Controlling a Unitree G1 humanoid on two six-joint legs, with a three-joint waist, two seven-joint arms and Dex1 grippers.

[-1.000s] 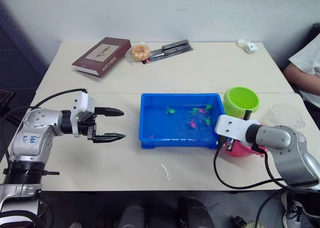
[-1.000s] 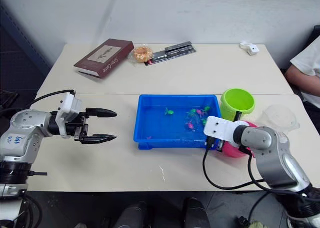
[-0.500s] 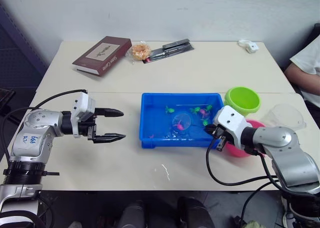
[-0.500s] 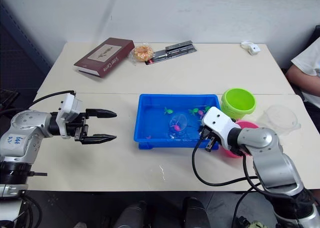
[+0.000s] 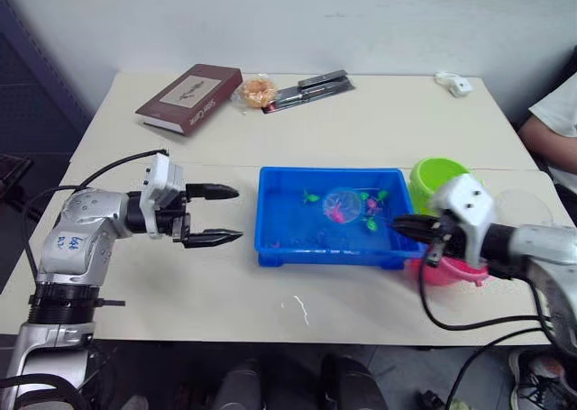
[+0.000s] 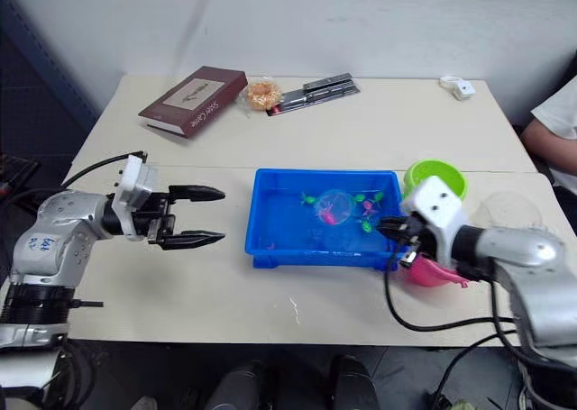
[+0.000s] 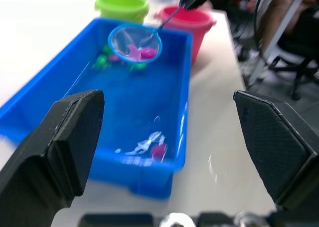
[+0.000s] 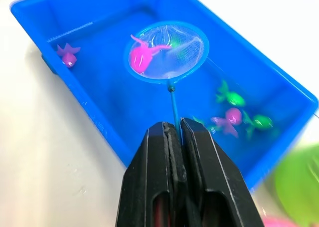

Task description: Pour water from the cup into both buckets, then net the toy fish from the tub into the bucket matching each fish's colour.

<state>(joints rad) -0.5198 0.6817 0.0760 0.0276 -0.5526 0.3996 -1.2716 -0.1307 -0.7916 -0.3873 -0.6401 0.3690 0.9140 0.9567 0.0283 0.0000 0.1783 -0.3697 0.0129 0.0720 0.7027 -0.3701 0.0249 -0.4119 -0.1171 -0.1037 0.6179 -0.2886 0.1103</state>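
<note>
Since half a second ago the net (image 8: 167, 51) has risen from the water and now hangs over the middle of the tub (image 5: 270, 248) with a pink fish (image 8: 141, 56) lying in its mesh.

On the desk's left half, the left gripper (image 5: 219, 215) hovers well clear of the tub's left wall, jaws spread and holding nothing. The tub sits right of centre near the desk's front edge; one pink fish (image 8: 67, 56) lies alone near its front left corner, and green and pink fish (image 8: 234, 112) cluster toward its back right. The right gripper (image 8: 175, 132) has its fingers pressed together on the net's thin handle, just over the tub's right wall. Beyond it the green bucket (image 5: 437, 177) stands at the tub's back right corner and the pink bucket (image 5: 446, 271) at its front right, with the cup (image 6: 508, 214) further right.

To do this step well, the hoop should probably stay level while it travels to the pink bucket, tipping only once over its mouth.

The book (image 5: 189, 97) near the back left carries a title too small to read.
</note>
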